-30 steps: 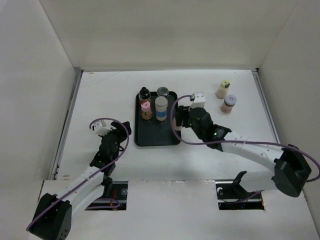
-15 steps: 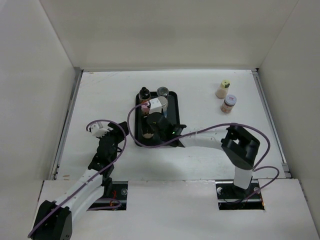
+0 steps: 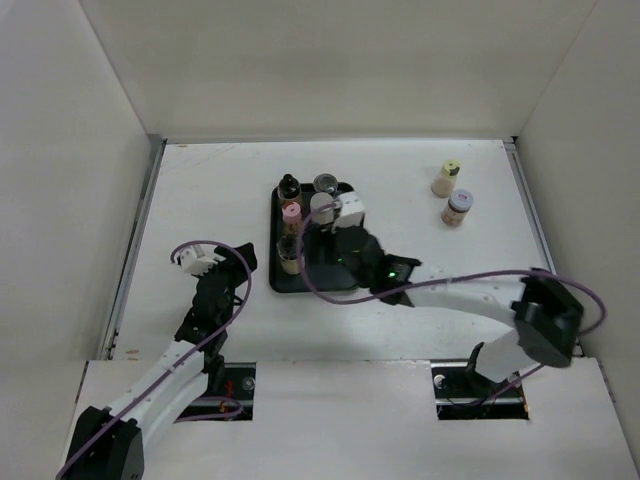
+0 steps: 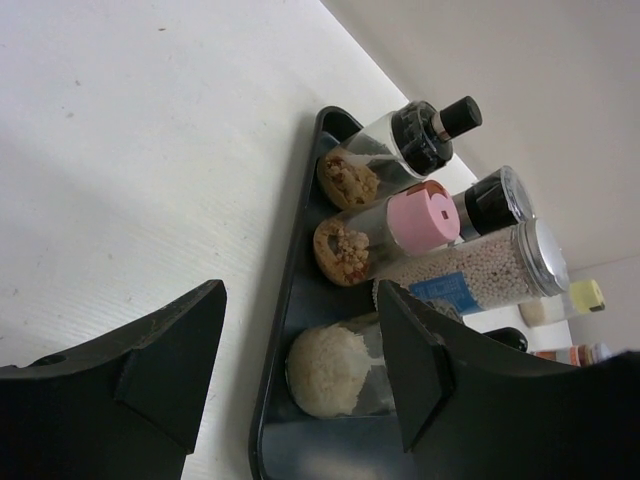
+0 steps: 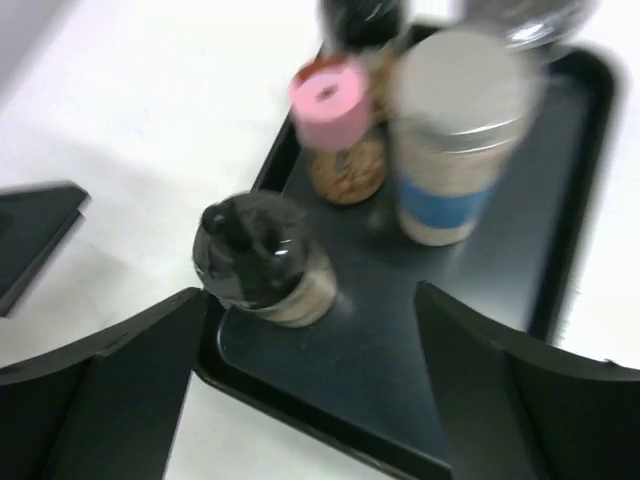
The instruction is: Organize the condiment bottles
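A flat black tray [image 3: 335, 280] holds several condiment bottles: a black-lidded one [image 3: 289, 185], a silver-lidded jar [image 3: 324, 183], a pink-lidded one [image 3: 291, 212], a blue-labelled one [image 3: 322, 208], and a black-capped bottle of pale contents [image 3: 288, 255] at the near left corner. My right gripper [image 3: 310, 250] hovers open just right of that bottle [image 5: 262, 262], which stands free by the left finger [image 5: 110, 390]. My left gripper [image 3: 225, 272] is open and empty above the table left of the tray [image 4: 290, 300]. A yellow-lidded bottle [image 3: 446, 180] and a lilac-lidded jar [image 3: 458, 208] stand at the far right.
White walls enclose the table on three sides. The right arm's purple cable [image 3: 470, 275] loops over the table in front of the tray. The tray's near right part [image 5: 470, 330] is bare.
My right arm swung left over the tray, set the black-capped pale bottle at the near left corner and drew back a little, open. My left arm stayed where it was.
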